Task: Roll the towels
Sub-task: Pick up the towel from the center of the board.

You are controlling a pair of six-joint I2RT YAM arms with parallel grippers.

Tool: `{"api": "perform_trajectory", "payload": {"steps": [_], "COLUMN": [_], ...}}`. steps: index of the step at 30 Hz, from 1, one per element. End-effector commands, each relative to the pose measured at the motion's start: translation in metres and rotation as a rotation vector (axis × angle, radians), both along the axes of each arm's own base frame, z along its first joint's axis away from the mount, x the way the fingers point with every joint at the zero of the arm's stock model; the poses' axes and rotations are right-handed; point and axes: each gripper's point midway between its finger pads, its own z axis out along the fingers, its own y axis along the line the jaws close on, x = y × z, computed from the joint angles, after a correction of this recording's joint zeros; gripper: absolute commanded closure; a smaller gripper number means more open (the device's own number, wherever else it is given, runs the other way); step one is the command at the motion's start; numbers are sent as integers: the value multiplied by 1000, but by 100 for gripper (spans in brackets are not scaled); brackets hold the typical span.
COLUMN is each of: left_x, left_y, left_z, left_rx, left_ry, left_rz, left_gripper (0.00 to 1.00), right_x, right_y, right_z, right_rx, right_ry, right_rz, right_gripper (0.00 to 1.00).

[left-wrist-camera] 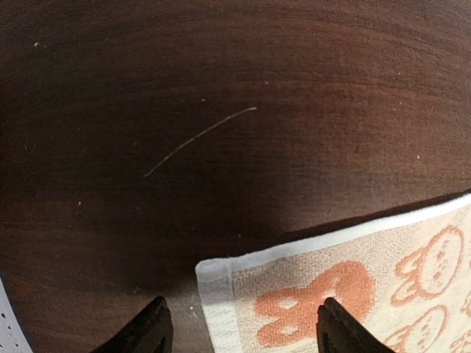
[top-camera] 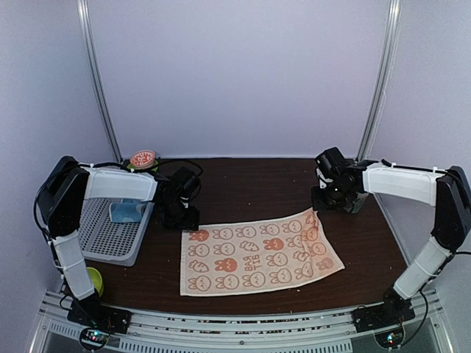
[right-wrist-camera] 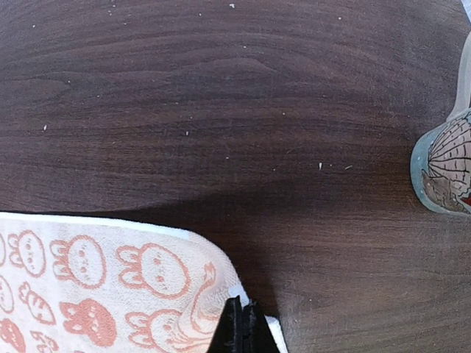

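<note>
The cream towel (top-camera: 257, 254) with orange rabbit prints lies spread flat on the dark wooden table. Its far left corner (left-wrist-camera: 213, 272) rests on the wood between the fingers of my left gripper (left-wrist-camera: 246, 331), which is open and holds nothing. My right gripper (right-wrist-camera: 241, 327) is shut on the towel's far right corner, where the cloth (right-wrist-camera: 184, 309) puckers up toward the fingertips. The light blue towel (top-camera: 126, 213) sits rolled up in the white basket (top-camera: 103, 239) at the left, partly hidden behind my left arm.
A round red and green object (top-camera: 143, 158) lies at the back left. A patterned cup (right-wrist-camera: 445, 169) stands right of my right gripper. A green object (top-camera: 94, 279) sits by the left arm's base. Metal poles rise at the back.
</note>
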Motion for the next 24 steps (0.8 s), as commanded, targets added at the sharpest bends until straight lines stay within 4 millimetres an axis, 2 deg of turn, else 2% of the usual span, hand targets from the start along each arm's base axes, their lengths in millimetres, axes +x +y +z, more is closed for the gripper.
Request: {"api": "perform_trajectory", "payload": {"steps": [1, 9, 16, 20, 24], "left_x": [7, 5, 7, 10, 10], "left_y": [2, 2, 4, 3, 1], "left_z": [-2, -25, -35, -36, -35], "left_rx": [-13, -23, -13, -13, -25], "left_ry": [13, 66, 78, 77, 75], "left_rz": [31, 22, 17, 5, -7], "left_gripper": [32, 46, 59, 75, 100], "right_x": [-5, -10, -10, -11, -10], "right_y": [3, 5, 7, 7, 6], "right_z": [6, 0, 3, 1, 2], "right_rx": [32, 51, 60, 57, 54], "right_ry": [-11, -1, -1, 6, 3], "right_rz": [26, 37, 41, 42, 36], "right_gripper": [100, 100, 100, 100, 100]}}
